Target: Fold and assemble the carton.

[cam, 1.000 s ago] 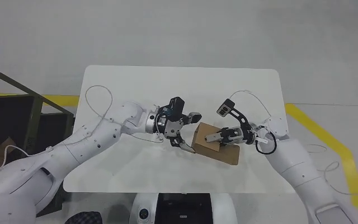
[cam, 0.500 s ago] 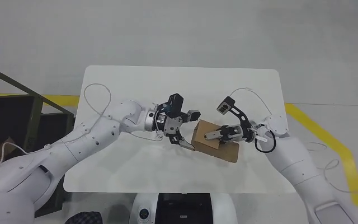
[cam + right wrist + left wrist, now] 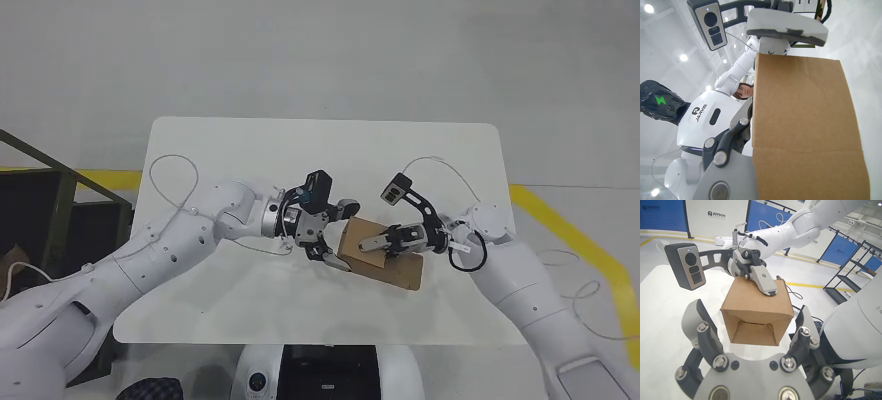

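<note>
A brown carton [image 3: 384,255] is held tilted over the front middle of the white table [image 3: 240,150]. My right gripper [image 3: 376,243] is shut on its wall, with one grey finger [image 3: 763,281] lying on its upper face. In the left wrist view the carton [image 3: 757,309] turns its open end toward the camera, and folded inner flaps show deep inside. My left gripper [image 3: 750,306] is open, its fingers spread to either side of that open end without clearly touching it. In the right wrist view a flat side of the carton [image 3: 806,123] is close up.
Thin white cables loop over the table by each arm [image 3: 175,175]. A dark green rack [image 3: 40,200] stands on the floor past the table's left edge. A yellow floor line [image 3: 560,225] runs to the right.
My right gripper has carried the carton a little to the left, toward my left gripper. The left gripper stays open in about the same spot.
</note>
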